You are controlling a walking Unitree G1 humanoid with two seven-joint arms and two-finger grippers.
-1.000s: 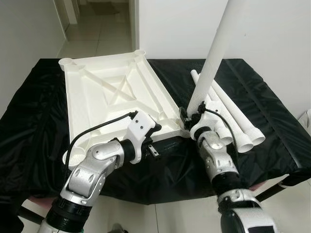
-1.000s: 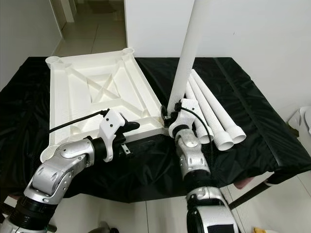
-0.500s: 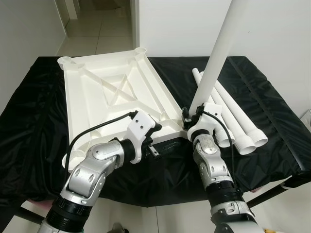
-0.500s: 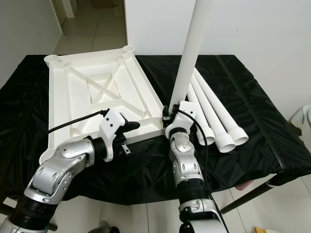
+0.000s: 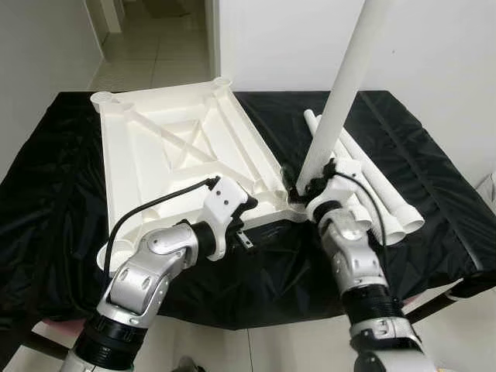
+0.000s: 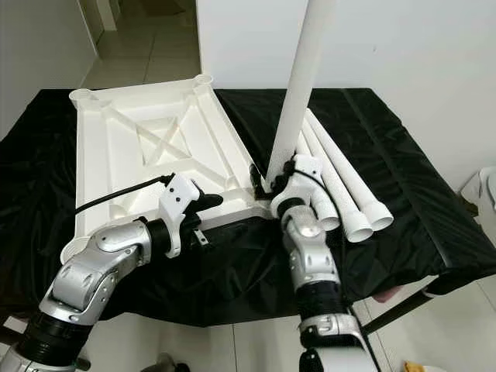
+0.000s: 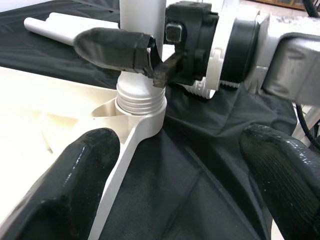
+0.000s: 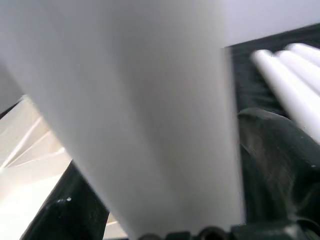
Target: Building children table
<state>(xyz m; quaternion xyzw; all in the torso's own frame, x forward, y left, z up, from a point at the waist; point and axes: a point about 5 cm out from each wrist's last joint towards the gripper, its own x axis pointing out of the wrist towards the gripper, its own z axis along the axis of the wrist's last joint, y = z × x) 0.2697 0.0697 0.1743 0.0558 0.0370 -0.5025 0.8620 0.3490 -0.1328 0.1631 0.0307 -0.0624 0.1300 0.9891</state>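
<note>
The right gripper was open around an upright leg in the tabletop corner; the left gripper stood apart beside it.

Before me: black cloth over a table, white wall behind, pale tiled floor through a doorway, lit evenly, ahead left.

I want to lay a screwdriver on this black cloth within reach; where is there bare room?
Bare cloth lies right of the three loose white plastic legs, toward the black cloth edge, and left of the upturned white plastic tabletop. It is crowded at the near corner socket, where the right pincer stands open around the upright white leg and the left pincer waits open.
</note>
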